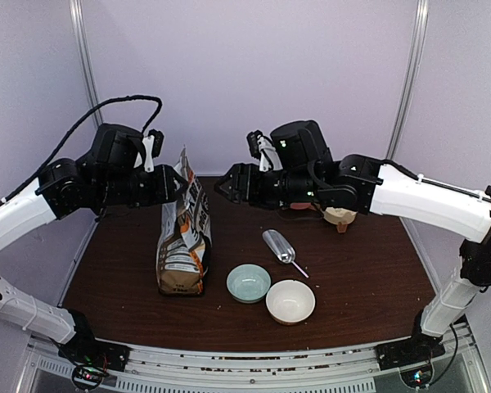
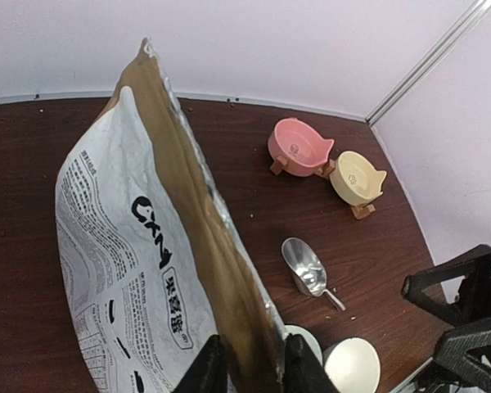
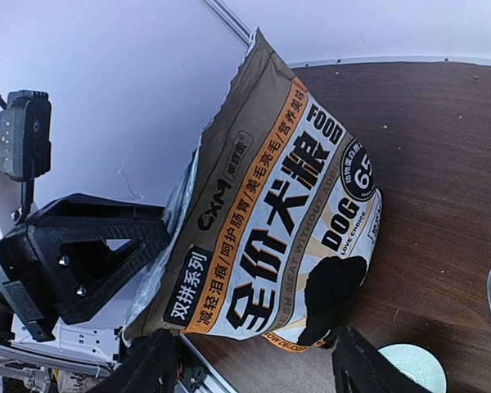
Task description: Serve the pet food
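Note:
No kibble shows; the pet food is hidden inside the brown paper dog-food bag point(image 1: 182, 241), which stands upright left of centre. My left gripper point(image 1: 178, 185) is closing on the bag's top edge; in the left wrist view its fingers point(image 2: 210, 370) stand on either side of the folded brown rim of the bag point(image 2: 123, 270). My right gripper point(image 1: 226, 186) is open and empty, just right of the bag top and apart from it. In the right wrist view its jaws point(image 3: 258, 368) stand wide, facing the printed front of the bag point(image 3: 278, 213).
A metal scoop point(image 1: 280, 246) lies right of the bag. A teal bowl point(image 1: 248, 283) and a white bowl point(image 1: 290, 301) sit near the front. A pink pet bowl point(image 2: 299, 147) and a yellow one point(image 2: 356, 176) stand at the back right.

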`<state>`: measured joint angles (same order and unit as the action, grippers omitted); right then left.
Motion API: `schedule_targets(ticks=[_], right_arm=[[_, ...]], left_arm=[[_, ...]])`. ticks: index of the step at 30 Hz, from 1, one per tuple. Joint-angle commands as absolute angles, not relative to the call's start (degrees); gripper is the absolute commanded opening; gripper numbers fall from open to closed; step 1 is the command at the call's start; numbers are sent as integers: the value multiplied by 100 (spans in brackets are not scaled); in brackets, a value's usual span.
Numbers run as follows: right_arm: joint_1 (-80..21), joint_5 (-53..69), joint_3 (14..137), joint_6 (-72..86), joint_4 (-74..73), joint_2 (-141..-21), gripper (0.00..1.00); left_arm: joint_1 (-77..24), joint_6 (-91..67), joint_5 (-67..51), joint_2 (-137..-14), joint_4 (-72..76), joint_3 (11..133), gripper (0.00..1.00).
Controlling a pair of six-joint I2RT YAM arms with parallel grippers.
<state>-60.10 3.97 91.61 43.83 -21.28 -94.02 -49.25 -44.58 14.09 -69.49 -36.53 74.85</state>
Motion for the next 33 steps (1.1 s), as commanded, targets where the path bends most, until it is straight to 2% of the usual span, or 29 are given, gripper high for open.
schedule_targets(ticks=[1,10,18,25,33], right_arm=[[-6047,258,9437,4308,-2203,-9536,66],[-6058,603,10195,4276,-2208,-10107,63],[-6062,978,11073,4352,-2172,-10766,51],[-6056,1177,11767,4371,-2210,-11299,31],[-6030,1145,12421,4370,-2409,-11817,27]], left_arm=[[-4892,-4410,1405,-6973,-3902,7610,22],[-4891,-4493,1539,-6707,-3909,7482,0],[-4887,-4502,1598,-6610,-3905,7462,0],[-4887,-4491,1561,-6582,-3905,7456,0],[-4888,-4485,1546,-6506,-3910,7427,0]])
